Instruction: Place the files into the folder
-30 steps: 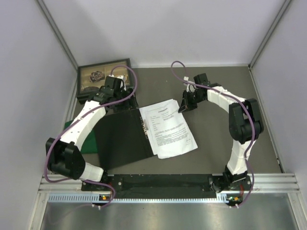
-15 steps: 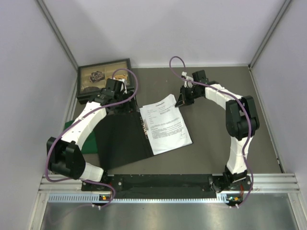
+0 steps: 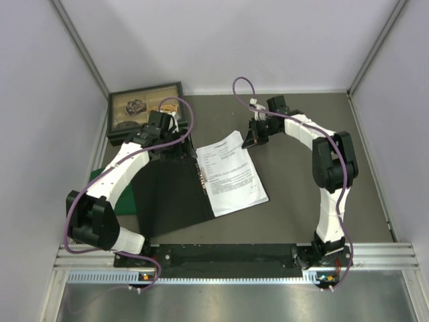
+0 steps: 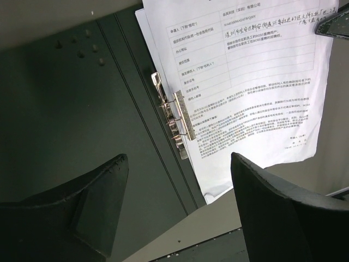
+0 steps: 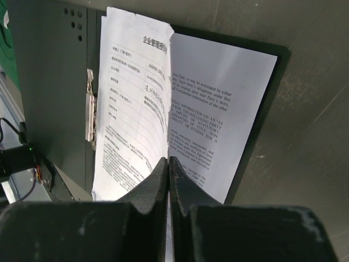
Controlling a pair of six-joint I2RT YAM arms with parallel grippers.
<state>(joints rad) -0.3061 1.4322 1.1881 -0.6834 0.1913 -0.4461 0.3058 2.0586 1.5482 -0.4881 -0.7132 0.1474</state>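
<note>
Pinching the right edge of the top sheet (image 5: 133,125), the right claw (image 5: 168,162) is clenched, its two fingers pressed together on the paper. That sheet rises off the pile toward the claw and curls along its lifted edge. Beneath it, ahead and to the right of the fingertips, a second printed sheet (image 5: 218,103) lies flat on the black inside of the folder (image 5: 49,76). The metal clip (image 5: 90,117) on the spine sits ahead and to the left of this claw, at the sheets' left edge.

From above, the files (image 3: 231,176) spread from the right claw (image 3: 255,137) back toward the arm bases, covering the right half of the open folder (image 3: 171,194).

The left claw (image 4: 179,161) is released, jaws wide apart, and grips nothing. It hangs over the far end of the folder near the spine. The metal clip (image 4: 174,114) shows just ahead of the gap between its fingers, the files (image 4: 245,82) ahead to its right, and the bare black cover (image 4: 65,98) ahead to its left.

A green cloth (image 3: 124,201) shows at the folder's left edge, nearer the bases than the left claw (image 3: 175,144). A black box (image 3: 137,111) stands just beyond that claw.
</note>
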